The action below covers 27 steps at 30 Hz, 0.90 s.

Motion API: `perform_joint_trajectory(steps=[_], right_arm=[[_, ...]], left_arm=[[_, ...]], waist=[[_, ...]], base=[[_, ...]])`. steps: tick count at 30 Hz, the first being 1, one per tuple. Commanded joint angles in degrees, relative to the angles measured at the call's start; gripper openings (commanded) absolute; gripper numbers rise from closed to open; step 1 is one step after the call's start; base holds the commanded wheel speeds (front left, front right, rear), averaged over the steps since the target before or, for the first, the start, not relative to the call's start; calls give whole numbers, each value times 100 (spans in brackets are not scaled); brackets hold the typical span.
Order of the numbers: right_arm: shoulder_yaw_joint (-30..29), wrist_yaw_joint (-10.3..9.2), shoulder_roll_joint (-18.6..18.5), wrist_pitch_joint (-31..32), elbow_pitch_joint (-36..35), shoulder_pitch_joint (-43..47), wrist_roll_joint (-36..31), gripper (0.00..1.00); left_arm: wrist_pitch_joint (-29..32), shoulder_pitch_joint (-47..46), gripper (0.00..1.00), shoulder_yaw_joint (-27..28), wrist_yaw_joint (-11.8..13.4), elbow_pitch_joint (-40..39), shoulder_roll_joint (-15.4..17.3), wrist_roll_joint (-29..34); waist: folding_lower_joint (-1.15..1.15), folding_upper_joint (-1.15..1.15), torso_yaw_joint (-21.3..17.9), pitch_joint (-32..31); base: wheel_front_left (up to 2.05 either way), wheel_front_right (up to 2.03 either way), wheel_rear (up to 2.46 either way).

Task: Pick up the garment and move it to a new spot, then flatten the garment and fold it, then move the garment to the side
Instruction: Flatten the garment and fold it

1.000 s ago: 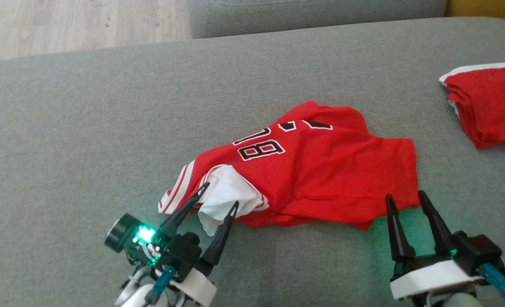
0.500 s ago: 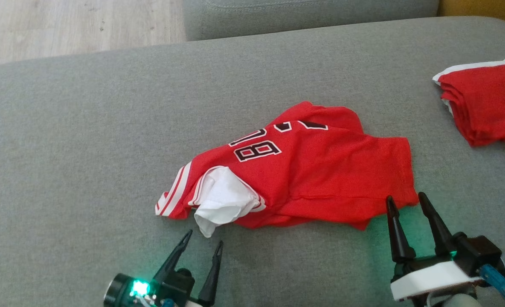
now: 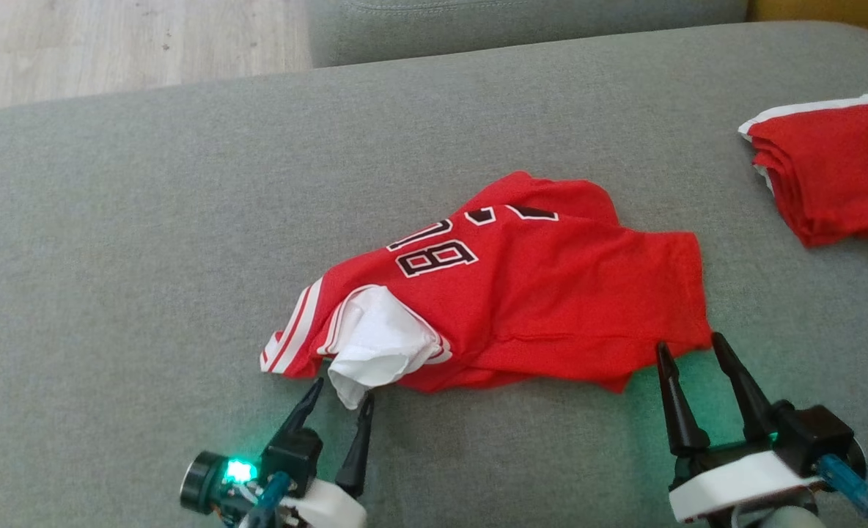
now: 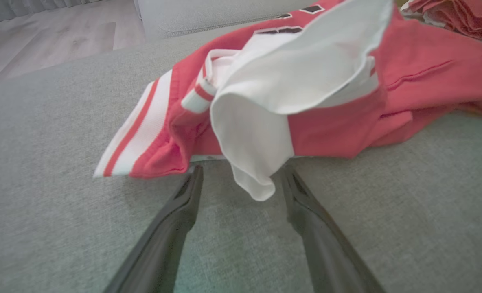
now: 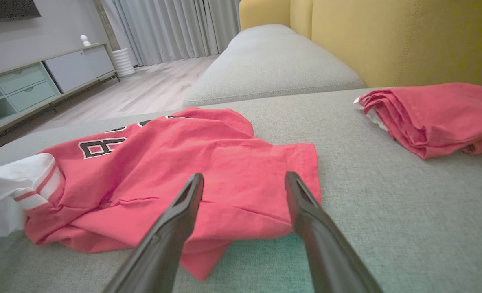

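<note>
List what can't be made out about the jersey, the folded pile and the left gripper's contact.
- Print on the jersey: head view, creases fold the lettering beyond the 8, so it is unreadable.
- Underside of the jersey: all views, its own top layer covers it.
- Extent of the folded red pile: head view, the right edge cuts it off.
- Contact of the left gripper with cloth: left wrist view, the white flap overhangs the fingertips.

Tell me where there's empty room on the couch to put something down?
Biggest bare patch: the grey cushion left of the red jersey, and behind it to the far edge. A narrower strip lies between jersey and folded red garment. Crowded along the jersey's near edge, by the left hand and right hand.
</note>
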Motion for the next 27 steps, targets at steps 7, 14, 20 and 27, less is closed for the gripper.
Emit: perform_joint_trajectory(steps=[7, 14, 20, 27], right_arm=[[134, -5, -104, -61, -157, -72, -15, 100], [44, -5, -89, -61, -158, -39, -19, 100], [-352, -5, 12, -61, 83, 0, -21, 100], [-934, -5, 205, 55, 1081, -310, -39, 100]], left_arm=[[-77, -328, 0, 194, -137, 136, -15, -137], [-272, -377, 0, 237, -71, 54, 131, -75], [-334, -335, 0, 367, 317, -497, 551, 195], [-97, -389, 0, 628, 603, -1259, 1097, 355]], waist=[[0, 0, -61, 73], [0, 0, 10, 46], [0, 0, 140, -18], [0, 0, 230, -5]], base=[[0, 0, 0], [0, 0, 0], [0, 0, 0], [0, 0, 0]])
